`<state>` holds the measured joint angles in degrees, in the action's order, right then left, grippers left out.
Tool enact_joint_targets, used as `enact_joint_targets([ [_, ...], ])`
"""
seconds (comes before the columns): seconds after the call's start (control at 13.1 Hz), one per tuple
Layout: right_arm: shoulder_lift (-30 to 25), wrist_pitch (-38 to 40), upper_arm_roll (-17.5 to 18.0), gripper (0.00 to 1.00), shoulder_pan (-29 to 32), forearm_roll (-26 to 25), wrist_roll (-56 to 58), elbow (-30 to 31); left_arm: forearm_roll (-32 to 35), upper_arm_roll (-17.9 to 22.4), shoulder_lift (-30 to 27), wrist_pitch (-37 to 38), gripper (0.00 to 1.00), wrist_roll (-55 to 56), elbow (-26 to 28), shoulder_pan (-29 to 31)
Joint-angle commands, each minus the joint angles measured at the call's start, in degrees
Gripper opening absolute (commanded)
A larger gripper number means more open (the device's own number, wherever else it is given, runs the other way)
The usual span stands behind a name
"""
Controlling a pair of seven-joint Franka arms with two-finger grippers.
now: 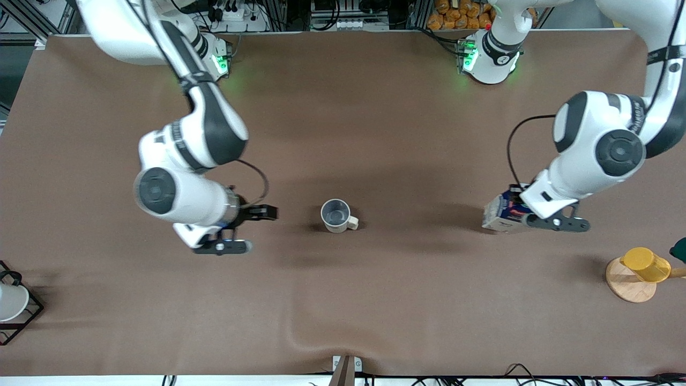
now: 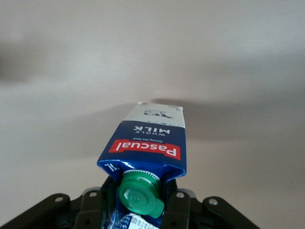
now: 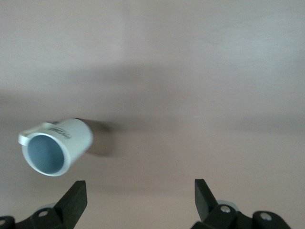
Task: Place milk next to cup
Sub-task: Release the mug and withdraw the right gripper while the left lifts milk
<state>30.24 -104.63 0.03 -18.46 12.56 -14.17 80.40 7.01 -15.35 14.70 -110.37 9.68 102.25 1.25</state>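
Front view, whole table (image 1: 375, 300), brown cloth. Cup (image 1: 336, 215) stands upright near the middle, stubby handle pointing toward the left arm's end. Milk (image 1: 501, 212) well apart from it, toward the left arm's end, mostly hidden under the left arm's wrist; only a tilted blue and white part shows.

Left wrist view fills in what the front view hides: the milk (image 2: 150, 143) sits clamped between the fingers of the left gripper (image 2: 140, 202), green cap (image 2: 139, 193) closest to the camera, red label and white panel pointing away. Grip is at the capped top end. Whether the carton's base touches the cloth cannot be told.

Right gripper (image 1: 244, 228) is moving well above the cloth, some way off from the cup, toward the right arm's end. Right wrist view shows its fingers (image 3: 74, 200) spread wide with nothing between them, and the cup (image 3: 55, 148) off to one side, grey inside visible.

Only the front view shows the edges: a yellow cup (image 1: 646, 264) on a round wooden coaster (image 1: 627, 287) at the left arm's end, and a black wire rack (image 1: 24, 316) holding a white cup (image 1: 10, 301) at the right arm's end.
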Motion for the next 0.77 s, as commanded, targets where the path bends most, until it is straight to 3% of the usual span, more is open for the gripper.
enact_joint_targets([
  [0.0,-9.1,1.5,0.9,1.00,5.2,-0.1,7.1,9.7,0.4,-5.8,0.1,2.7,0.32,8.7,-3.1,-0.8],
  [0.15,-11.9,6.8,0.9,1.00,9.3,-3.1,10.9,9.8,0.4,-7.8,0.9,2.7,0.32,16.8,-4.7,-3.9],
  [0.38,-16.5,12.6,0.9,1.00,13.1,-9.9,16.4,9.9,-2.1,-7.9,2.7,3.1,0.32,27.2,-8.0,-10.5],
  [0.69,-20.9,14.7,0.9,1.00,17.1,-13.3,23.6,9.9,-3.6,-7.9,5.2,3.1,0.32,36.9,-11.1,-17.8],
])
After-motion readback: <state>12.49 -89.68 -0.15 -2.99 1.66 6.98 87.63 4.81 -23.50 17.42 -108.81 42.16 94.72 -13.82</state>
